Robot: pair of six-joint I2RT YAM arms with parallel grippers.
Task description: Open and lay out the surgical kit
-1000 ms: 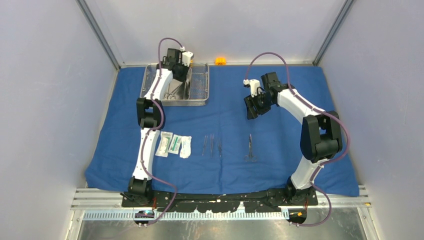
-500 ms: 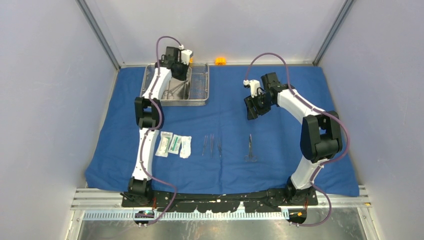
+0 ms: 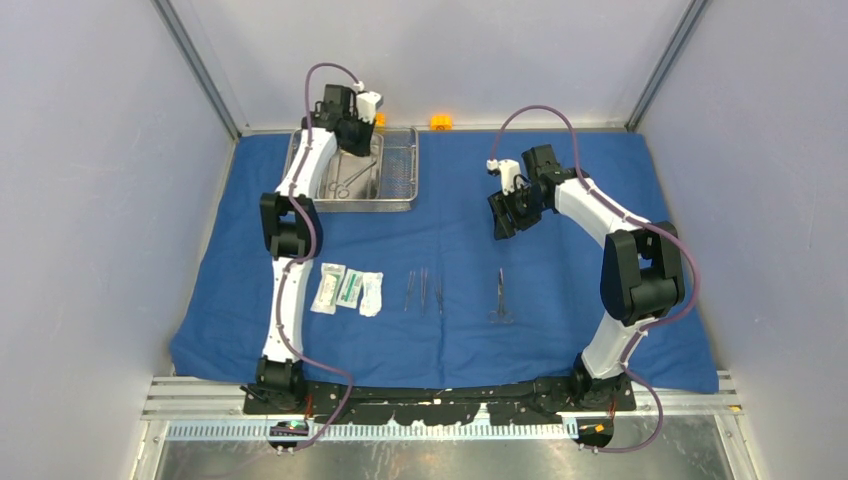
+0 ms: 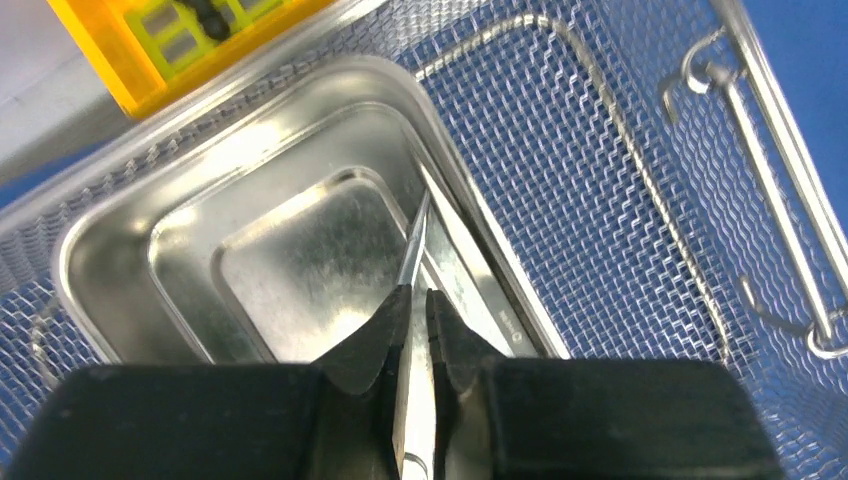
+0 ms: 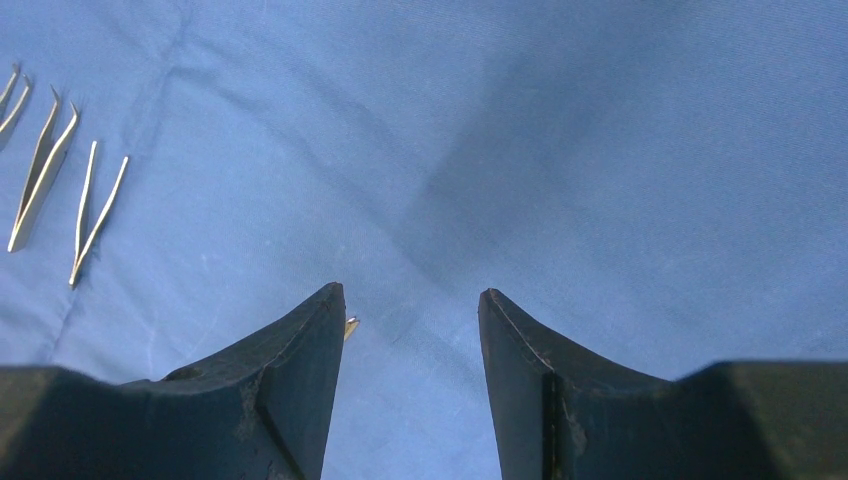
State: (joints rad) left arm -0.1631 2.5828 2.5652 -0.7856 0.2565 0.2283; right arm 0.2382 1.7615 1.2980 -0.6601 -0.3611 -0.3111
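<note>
Tray in basket (far left); 3 packets left of forceps, scissors rightmost.

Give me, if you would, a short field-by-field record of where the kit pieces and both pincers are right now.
left pincer: nearly shut, empty, its tip over the steel tray
steel tray: sits inside the mesh basket
right pincer: open, empty, above the blue cloth
laid out on cloth: three packets, forceps, scissors
not part of kit: orange block, beyond the cloth's far edge
</note>
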